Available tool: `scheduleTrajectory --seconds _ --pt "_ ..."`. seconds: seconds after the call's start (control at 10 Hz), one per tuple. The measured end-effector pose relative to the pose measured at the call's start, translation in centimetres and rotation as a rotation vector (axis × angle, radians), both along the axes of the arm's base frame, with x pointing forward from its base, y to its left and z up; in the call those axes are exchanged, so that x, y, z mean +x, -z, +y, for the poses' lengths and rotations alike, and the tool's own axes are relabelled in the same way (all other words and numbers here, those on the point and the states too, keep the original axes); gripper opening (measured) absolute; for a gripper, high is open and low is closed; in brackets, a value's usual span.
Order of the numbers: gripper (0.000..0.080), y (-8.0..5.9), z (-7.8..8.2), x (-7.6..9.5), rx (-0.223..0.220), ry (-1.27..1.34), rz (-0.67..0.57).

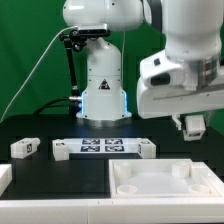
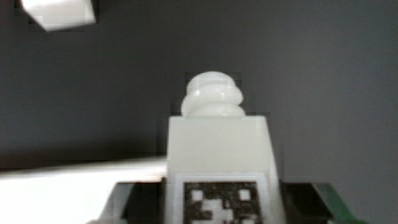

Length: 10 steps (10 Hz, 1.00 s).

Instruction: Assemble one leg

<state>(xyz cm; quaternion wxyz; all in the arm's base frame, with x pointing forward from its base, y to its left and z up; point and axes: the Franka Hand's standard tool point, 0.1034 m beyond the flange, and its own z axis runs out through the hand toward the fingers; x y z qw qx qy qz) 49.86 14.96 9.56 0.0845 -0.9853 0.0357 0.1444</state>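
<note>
In the wrist view my gripper [image 2: 219,206] is shut on a leg [image 2: 221,150], a white blocky post with a marker tag on its near face and a rounded screw tip pointing away. The dark fingers [image 2: 139,203] press on both of its sides. In the exterior view the gripper [image 1: 191,126] hangs at the right, above the table and above the far right part of the large white tray-shaped piece [image 1: 165,187]. The leg in it shows plainly there. A second leg [image 1: 25,148] lies on the table at the exterior view's left.
The marker board [image 1: 103,147] lies flat in the middle of the black table. A white part [image 1: 4,179] sits at the exterior view's left edge. The robot base [image 1: 100,90] stands behind, before a green backdrop.
</note>
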Motion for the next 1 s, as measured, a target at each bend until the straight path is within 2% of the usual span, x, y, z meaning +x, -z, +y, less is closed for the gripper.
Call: scheduleTrajectory --seconds 0.2,0.4,0.5,0.7,0.9,1.0 --pt "0.0287 0.1 0.1 0.6 -0.012 0.020 -0.193" --pt "0.0287 0.6 -0.1 0.6 -0.016 -0.013 -0.319" --pt "0.0287 1.2 -0.9 1.1 -0.012 -0.072 -0.341" --pt "0.0287 -0.2 -1.8 3.1 -0.013 -0.165 -0.399" --pt "0.0287 -0.4 -2.9 4.1 -0.011 -0.238 -0.428" --pt "0.0287 -0.4 -2.7 4.0 -0.011 -0.231 -0.425"
